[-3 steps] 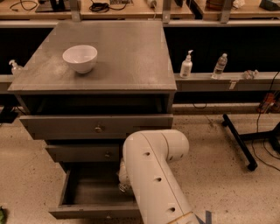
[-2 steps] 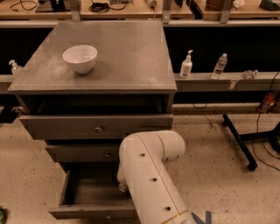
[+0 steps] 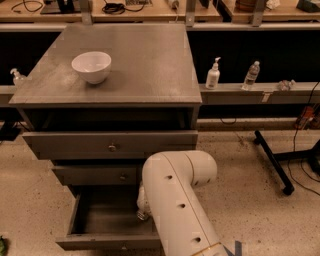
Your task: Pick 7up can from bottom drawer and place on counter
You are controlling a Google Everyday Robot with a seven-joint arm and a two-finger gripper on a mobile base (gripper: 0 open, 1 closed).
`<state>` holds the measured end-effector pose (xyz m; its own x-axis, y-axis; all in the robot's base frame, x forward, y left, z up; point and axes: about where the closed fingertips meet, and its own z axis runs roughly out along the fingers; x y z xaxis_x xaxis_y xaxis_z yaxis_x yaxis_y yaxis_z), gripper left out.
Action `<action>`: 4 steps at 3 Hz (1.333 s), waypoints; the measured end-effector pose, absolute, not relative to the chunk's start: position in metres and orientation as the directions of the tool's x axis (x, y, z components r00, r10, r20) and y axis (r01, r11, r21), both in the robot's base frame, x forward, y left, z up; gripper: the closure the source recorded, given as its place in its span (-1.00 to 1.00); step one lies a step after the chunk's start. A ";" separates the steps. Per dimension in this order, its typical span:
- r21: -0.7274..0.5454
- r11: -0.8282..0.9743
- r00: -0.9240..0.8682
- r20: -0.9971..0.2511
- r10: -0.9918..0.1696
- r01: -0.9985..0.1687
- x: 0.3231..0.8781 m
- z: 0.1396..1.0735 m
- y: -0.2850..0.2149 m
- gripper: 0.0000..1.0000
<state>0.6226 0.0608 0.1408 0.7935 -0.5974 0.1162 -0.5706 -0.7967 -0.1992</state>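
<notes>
Floor (image 3: 240, 165): speckled beige, running under and around a grey drawer cabinet.
Gripper (image 3: 143, 214): down inside the open bottom drawer, near its right side, almost wholly hidden behind the arm; grip state cannot be told.
7up can: not clearly made out; only a small silvery glint at the arm's tip, can or gripper uncertain.
Arm (image 3: 175, 200): thick white links, rising from the lower edge and bending down into the drawer.
Bottom drawer (image 3: 75, 220): pulled well out, dark inside.
Upper drawers (image 3: 110, 145): two shallower ones with round knobs, the top one slightly out.
Counter (image 3: 145, 65): grey speckled top of the cabinet.
White bowl (image 3: 91, 66): upright on the counter's left half.
Ledge (image 3: 260, 92): right of the cabinet, bearing a white pump bottle (image 3: 213, 75) and a clear water bottle (image 3: 251, 75), near each other.
Wooden bench (image 3: 150, 10): behind the counter, with cables.
</notes>
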 end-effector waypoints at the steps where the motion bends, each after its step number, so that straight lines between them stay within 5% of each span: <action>1: -0.226 -0.785 0.788 0.099 -0.607 -0.577 0.619 0.144 0.059 1.00; 3: -0.382 -0.644 0.687 0.031 -0.726 -0.663 0.576 0.224 0.038 1.00; 4: -0.461 -0.648 0.714 0.043 -0.699 -0.607 0.546 0.254 0.035 1.00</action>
<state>0.5463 0.0345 0.2538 0.7136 -0.6992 0.0432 -0.6068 -0.6478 -0.4607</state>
